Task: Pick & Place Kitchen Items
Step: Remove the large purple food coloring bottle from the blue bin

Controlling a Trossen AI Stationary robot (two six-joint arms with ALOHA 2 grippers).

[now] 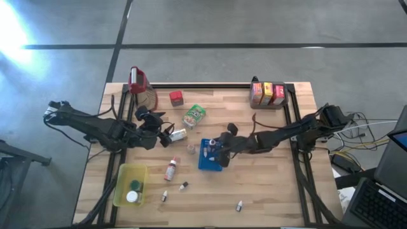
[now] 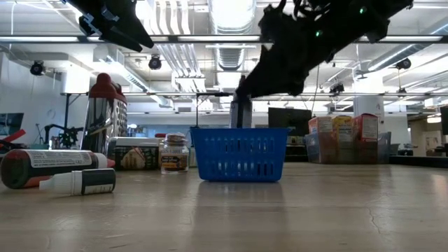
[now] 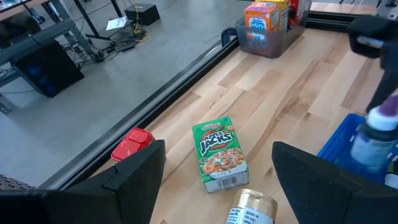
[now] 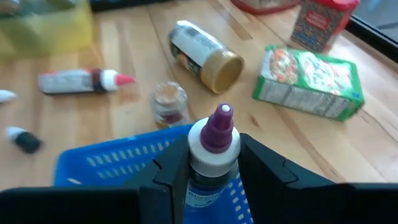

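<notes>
My right gripper (image 4: 211,171) clamps a purple-capped bottle (image 4: 214,146) by the shoulder, over the blue tray (image 1: 210,157). Looks light, rigid, slick plastic (could twist out), so I'd stay low on the body. Left gripper (image 3: 217,171) hangs wide and empty near the cereal box (image 3: 219,152).
</notes>
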